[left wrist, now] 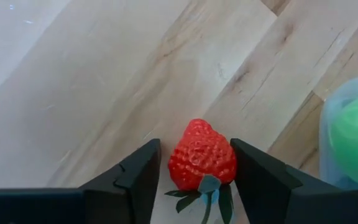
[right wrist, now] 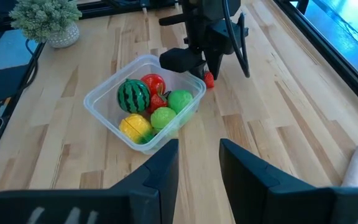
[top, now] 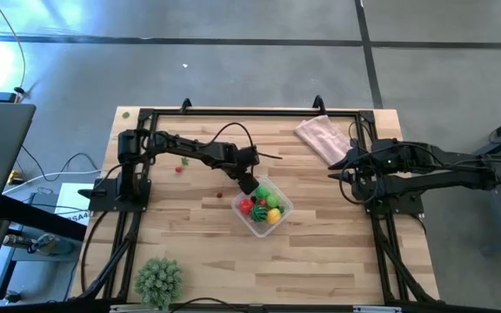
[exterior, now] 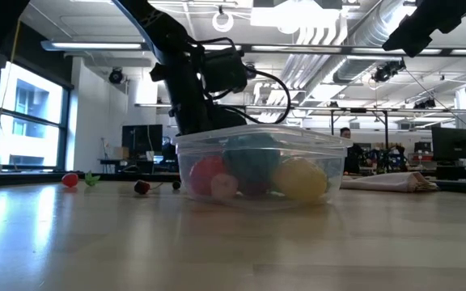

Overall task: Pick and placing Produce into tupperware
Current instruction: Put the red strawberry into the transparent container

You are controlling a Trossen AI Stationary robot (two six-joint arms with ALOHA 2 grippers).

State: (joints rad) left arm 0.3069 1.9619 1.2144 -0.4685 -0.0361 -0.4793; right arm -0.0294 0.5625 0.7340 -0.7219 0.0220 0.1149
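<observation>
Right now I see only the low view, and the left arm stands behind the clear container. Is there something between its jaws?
Observer: Yes. The left wrist view shows a red strawberry between the open jaws of the left gripper, not yet gripped.
Operator: Is the strawberry inside the container?
Observer: No. It lies on the table, just outside the tupperware wall.
Operator: What is already inside?
Observer: A striped watermelon, a red round piece, two green pieces and a yellow piece.
</observation>
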